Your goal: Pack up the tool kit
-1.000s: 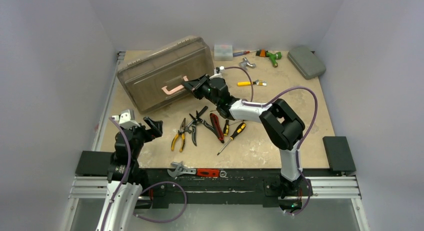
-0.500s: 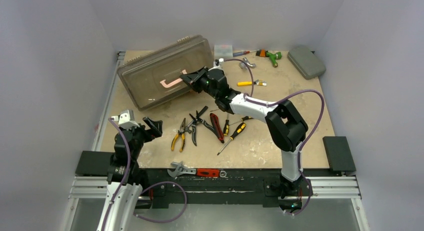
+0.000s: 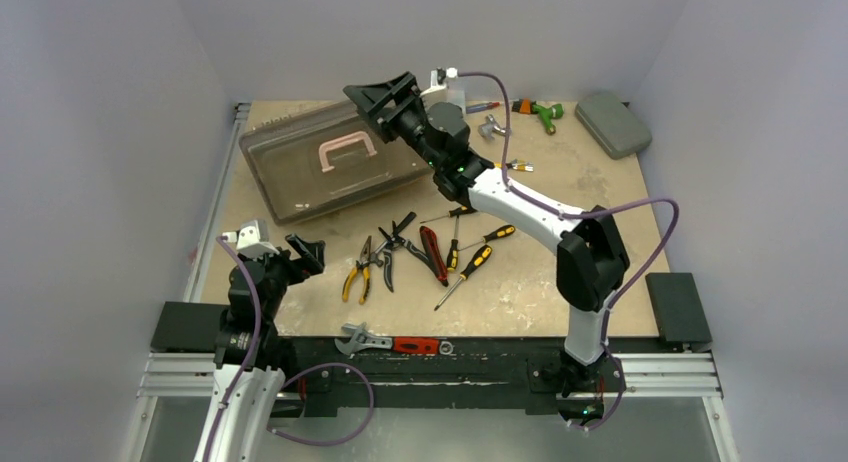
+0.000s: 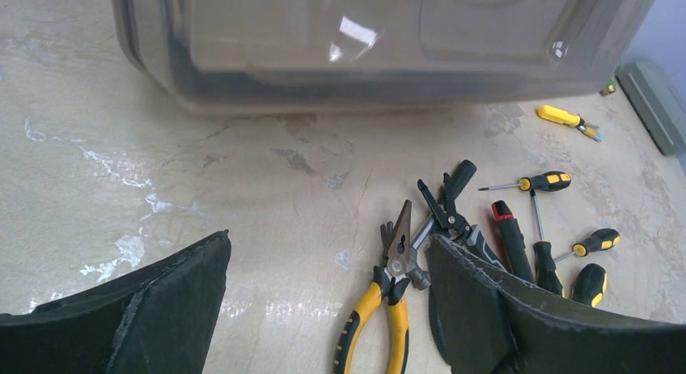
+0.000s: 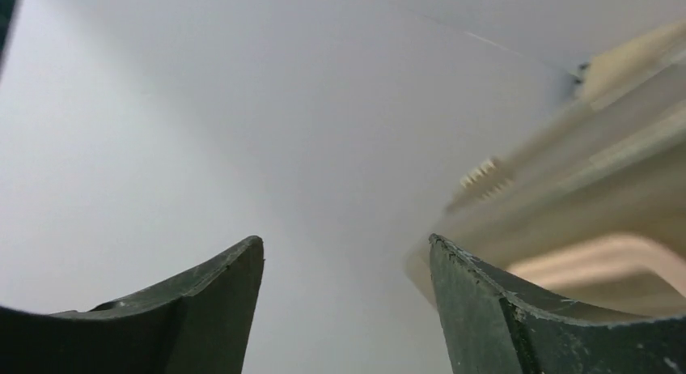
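Note:
The tan-brown toolbox (image 3: 300, 172) lies at the back left with its smoky lid shut and its pink handle (image 3: 340, 154) free. My right gripper (image 3: 375, 94) hangs open above the box's far right corner, holding nothing. In the right wrist view, my right gripper (image 5: 346, 240) faces the wall, with the blurred toolbox (image 5: 582, 180) to its right. My left gripper (image 3: 303, 250) is open near the front left. Through my left gripper (image 4: 328, 240) I see the yellow pliers (image 4: 388, 309) on the table. Black pliers (image 3: 392, 240), red-handled pliers (image 3: 433, 252) and screwdrivers (image 3: 470, 264) lie mid-table.
A flat grey case (image 3: 613, 124) sits at the back right, with a green-handled tool (image 3: 542, 112) and a yellow-handled tool (image 3: 505, 166) near it. A red-handled wrench (image 3: 390, 342) rests on the front rail. Walls close in the table on three sides.
My right gripper opened, let go of the pink handle and rose toward the back. The toolbox swung round and is still moving, with its handle facing up.

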Robot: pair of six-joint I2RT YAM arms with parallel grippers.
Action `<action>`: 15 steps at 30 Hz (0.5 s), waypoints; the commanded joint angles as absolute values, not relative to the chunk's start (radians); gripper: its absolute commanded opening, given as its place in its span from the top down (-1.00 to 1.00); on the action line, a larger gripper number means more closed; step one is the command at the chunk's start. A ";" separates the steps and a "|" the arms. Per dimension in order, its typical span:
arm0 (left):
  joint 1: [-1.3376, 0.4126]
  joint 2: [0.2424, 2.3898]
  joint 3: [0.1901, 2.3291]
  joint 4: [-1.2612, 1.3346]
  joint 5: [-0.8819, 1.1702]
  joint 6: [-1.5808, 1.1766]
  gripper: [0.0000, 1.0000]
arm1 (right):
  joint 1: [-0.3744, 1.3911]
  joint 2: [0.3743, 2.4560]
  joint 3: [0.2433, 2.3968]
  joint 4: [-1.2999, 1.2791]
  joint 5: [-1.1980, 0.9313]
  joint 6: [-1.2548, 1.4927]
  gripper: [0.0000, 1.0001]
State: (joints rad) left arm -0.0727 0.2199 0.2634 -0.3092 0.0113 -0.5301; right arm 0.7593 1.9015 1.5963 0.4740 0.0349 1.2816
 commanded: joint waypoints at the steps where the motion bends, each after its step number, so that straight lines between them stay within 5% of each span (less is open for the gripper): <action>1: -0.074 0.212 0.253 -0.290 0.005 -0.509 -0.77 | 0.751 1.839 1.629 0.527 0.028 1.253 -0.51; 15: -0.075 0.174 0.283 -0.349 0.005 -0.528 -0.78 | 0.566 1.568 1.203 0.481 -0.072 1.180 -0.73</action>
State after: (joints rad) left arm -0.0734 0.2214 0.2596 -0.3313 0.0120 -0.5297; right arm 0.6308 1.7100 1.3090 0.4995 -0.0242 1.2545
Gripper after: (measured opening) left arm 0.890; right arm 0.842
